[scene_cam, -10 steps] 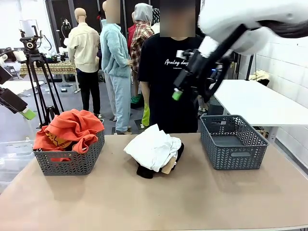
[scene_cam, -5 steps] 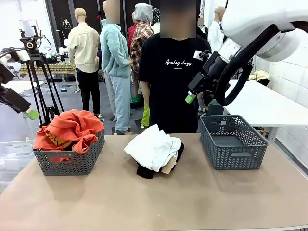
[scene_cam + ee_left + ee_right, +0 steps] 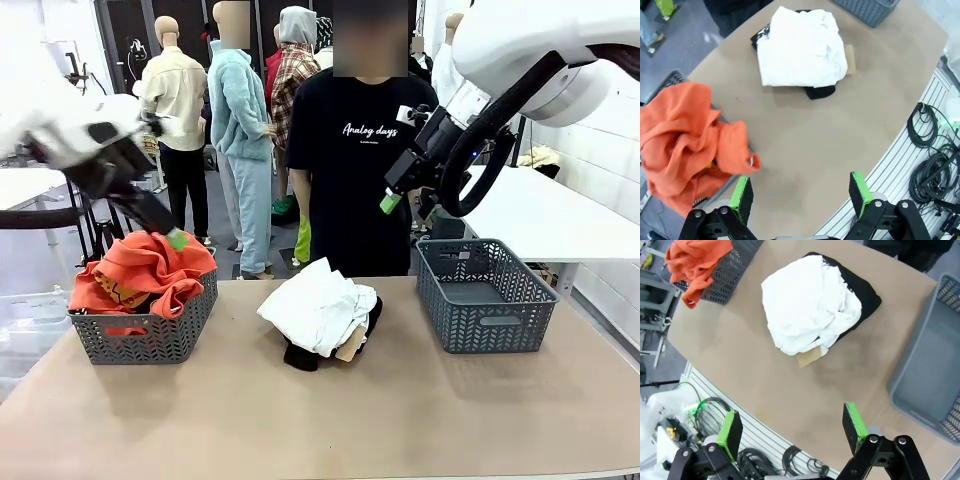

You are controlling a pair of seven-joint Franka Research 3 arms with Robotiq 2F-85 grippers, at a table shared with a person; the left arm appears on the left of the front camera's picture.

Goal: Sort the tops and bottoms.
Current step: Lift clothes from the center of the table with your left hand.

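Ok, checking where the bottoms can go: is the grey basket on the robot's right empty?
Empty: the grey basket shows its bare floor in the front and right wrist views, no cloth inside.

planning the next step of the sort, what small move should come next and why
Probably swing the open left gripper over and lower it onto the white crumpled cloth top. That top lies over the black cloth garment between the baskets, so it likely has to go first. The orange-red cloth top already lies in the left grey plastic basket, and the right grey basket is empty.
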